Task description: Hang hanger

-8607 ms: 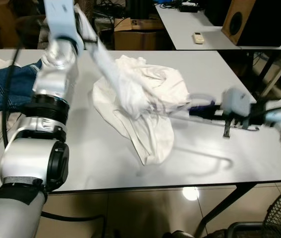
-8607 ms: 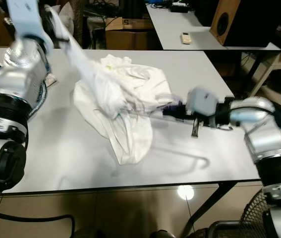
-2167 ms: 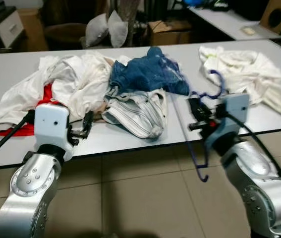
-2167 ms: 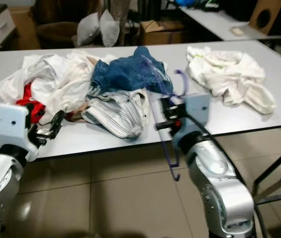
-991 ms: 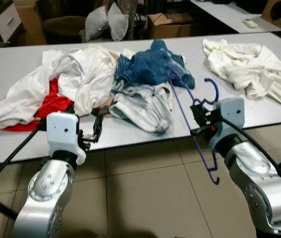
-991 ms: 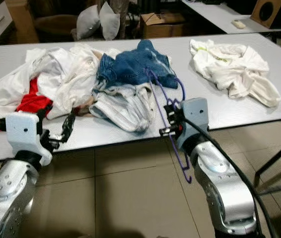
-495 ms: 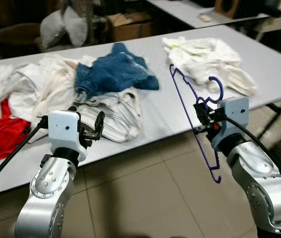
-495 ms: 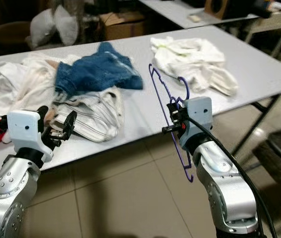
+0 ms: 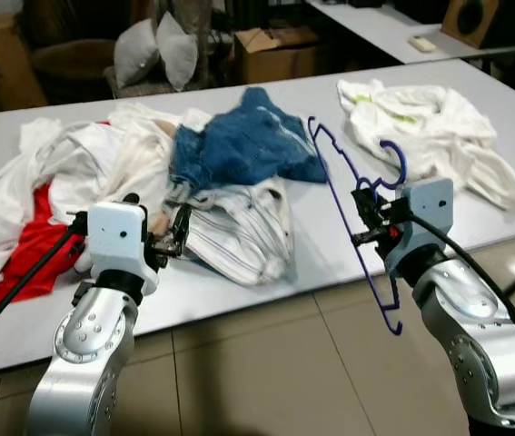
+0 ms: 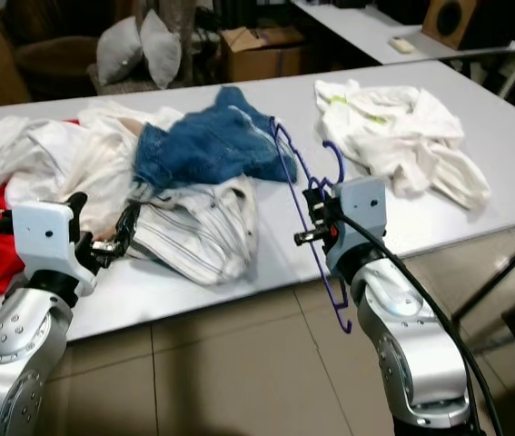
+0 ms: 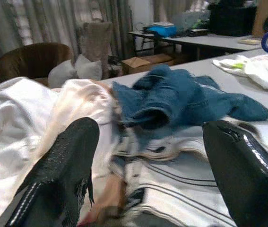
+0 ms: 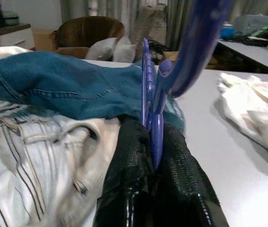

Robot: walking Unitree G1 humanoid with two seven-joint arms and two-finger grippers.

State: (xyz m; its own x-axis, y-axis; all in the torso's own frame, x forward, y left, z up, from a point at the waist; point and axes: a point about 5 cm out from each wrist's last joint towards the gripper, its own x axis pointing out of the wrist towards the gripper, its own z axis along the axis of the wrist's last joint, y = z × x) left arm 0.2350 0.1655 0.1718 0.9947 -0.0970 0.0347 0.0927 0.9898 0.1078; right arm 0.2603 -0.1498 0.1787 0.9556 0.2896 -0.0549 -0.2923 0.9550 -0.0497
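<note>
The right pincer clamps the purple hanger near its hook. The left pincer hangs open, empty. The hanger's lower arm could snag the surface edge while turning.

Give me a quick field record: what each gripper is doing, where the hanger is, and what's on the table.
right gripper: shut on purple hanger, held off the table's near edge
left gripper: open, holding nothing, at the striped garment
table: blue jeans, white clothes pile, red cloth, white garment

A thin purple hanger stands upright, hook up, beside the table edge.
</note>
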